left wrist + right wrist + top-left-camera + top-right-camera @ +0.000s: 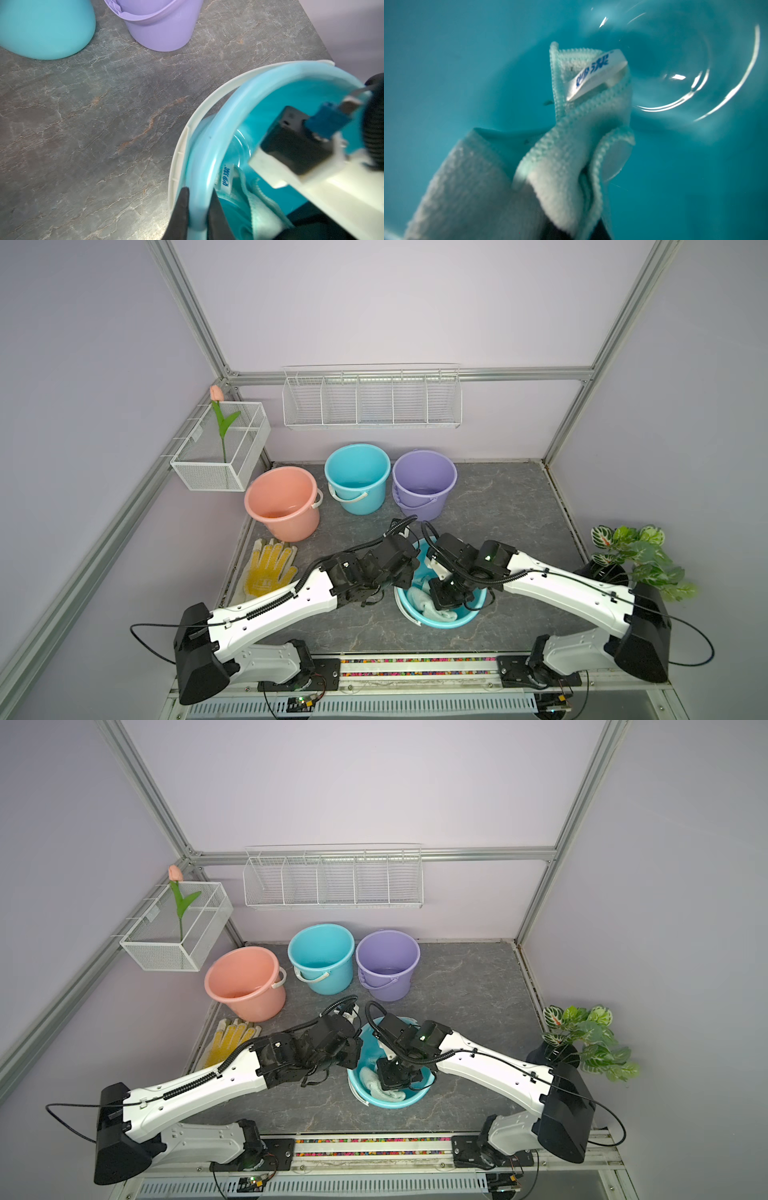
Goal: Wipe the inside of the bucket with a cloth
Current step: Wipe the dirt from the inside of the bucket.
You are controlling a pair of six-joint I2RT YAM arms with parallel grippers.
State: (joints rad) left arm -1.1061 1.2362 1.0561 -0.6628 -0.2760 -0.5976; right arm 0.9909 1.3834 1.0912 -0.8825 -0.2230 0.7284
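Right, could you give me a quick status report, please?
Left end effector shut on bucket rim. Right end effector shut on cloth, inside bucket. Cloth bunched, label showing. Nothing blocking seen.

The right arm (540,576) and cloth (419,599) crowd the bucket (465,619) inside. A pink bucket (282,506), blue bucket (357,481) and purple bucket (424,485) wall the back. The table (498,510) right of the purple one lies bare.

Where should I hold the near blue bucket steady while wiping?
The near blue bucket by its thin rim on the left arm's side, from above: one finger inside, one outside, as the left tool pinches it. The white handle lies folded outside; the right tool and cloth fill the middle.
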